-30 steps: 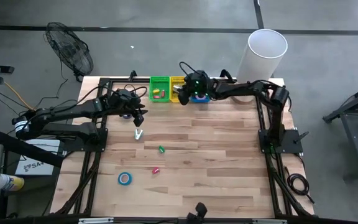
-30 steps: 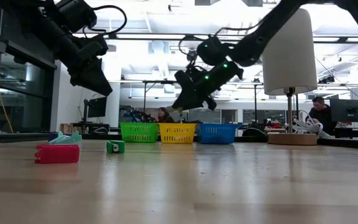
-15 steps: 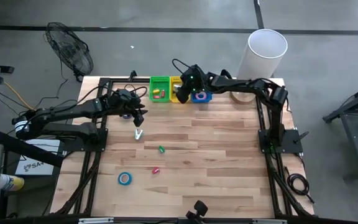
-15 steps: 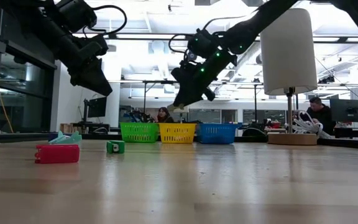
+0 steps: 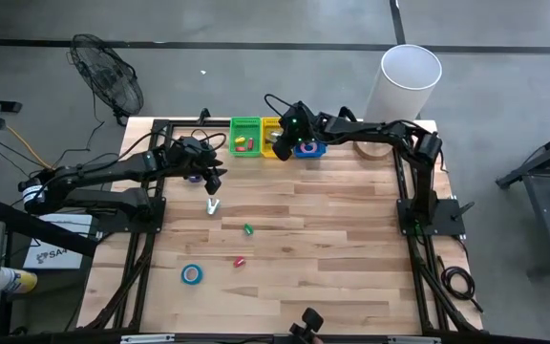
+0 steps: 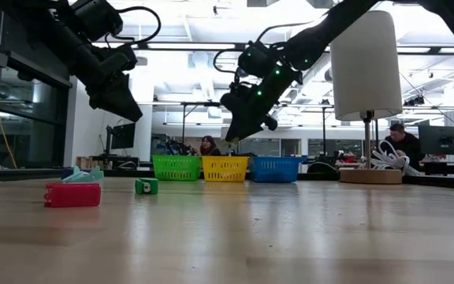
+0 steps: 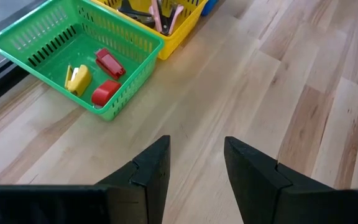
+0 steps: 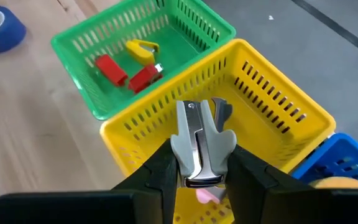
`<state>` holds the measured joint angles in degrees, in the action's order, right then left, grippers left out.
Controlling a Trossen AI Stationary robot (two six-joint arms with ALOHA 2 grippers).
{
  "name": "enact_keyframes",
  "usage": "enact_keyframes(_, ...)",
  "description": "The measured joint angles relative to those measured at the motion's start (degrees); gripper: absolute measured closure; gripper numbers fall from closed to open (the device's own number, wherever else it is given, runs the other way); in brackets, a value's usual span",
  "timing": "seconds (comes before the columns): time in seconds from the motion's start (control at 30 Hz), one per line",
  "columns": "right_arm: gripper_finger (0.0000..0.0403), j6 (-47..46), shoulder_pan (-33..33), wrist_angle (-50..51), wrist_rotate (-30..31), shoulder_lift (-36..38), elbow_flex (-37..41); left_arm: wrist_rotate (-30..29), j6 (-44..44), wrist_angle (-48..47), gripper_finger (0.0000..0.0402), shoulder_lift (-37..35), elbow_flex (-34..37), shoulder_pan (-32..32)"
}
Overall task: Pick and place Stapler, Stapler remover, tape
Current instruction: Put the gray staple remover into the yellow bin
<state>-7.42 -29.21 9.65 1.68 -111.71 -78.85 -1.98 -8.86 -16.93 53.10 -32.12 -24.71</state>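
Note:
My right gripper (image 5: 277, 145) (image 8: 199, 163) hangs over the yellow basket (image 5: 271, 127) (image 8: 272, 118) at the table's far edge, shut on a silvery claw-shaped staple remover (image 8: 199, 140). My left gripper (image 5: 214, 178) (image 7: 196, 155) waits open above the table's far left, with nothing between its fingers. On the table lie a second staple remover (image 5: 213, 205), a green stapler (image 5: 247, 229), a red stapler (image 5: 240, 260) and a blue tape roll (image 5: 192, 274). The green basket (image 5: 245, 123) (image 8: 79, 43) holds red and yellow staplers (image 8: 126, 65). My right gripper pinches the staple remover's wide body (image 8: 182, 155) between its two fingers, which slant down from the table's right side. The remover's claws (image 8: 219, 112) stick out past the fingertips. It hangs clear above the yellow basket, touching nothing else.
A blue basket (image 5: 310, 150) stands right of the yellow one. A tall white cylinder (image 5: 409, 81) rises at the far right corner on a round wooden base (image 5: 368, 148). A fan (image 5: 108, 81) stands beyond the far left corner. People sit in the room behind (image 6: 404, 142).
My right gripper has tipped its fingers more steeply downward over the yellow basket and shifted slightly toward the table's right edge. It stays shut on the staple remover, which has tipped with it.

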Motion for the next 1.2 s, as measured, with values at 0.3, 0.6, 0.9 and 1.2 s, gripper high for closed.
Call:
enact_keyframes(0.3, 0.0304, 1.4, 0.0, -2.3, -0.1, -2.8, 0.0, 0.0, 0.0, 0.0, 0.0252, 0.0, 0.0, 0.0)
enact_keyframes(0.6, 0.0302, 1.0, 0.0, -2.9, -0.7, -3.4, 0.0, 0.0, 0.0, -0.1, 0.0252, 0.0, 0.0, 0.0)
enact_keyframes(0.9, 0.0235, 0.9, 0.0, -2.6, -1.0, -3.4, 0.0, -0.1, 0.0, -0.1, 0.0252, 0.0, 0.0, 0.0)
enact_keyframes(1.2, 0.0220, -0.1, 0.0, -2.6, -1.0, -3.4, 0.0, -0.1, 0.0, -0.3, 0.0252, 0.0, 0.0, 0.0)
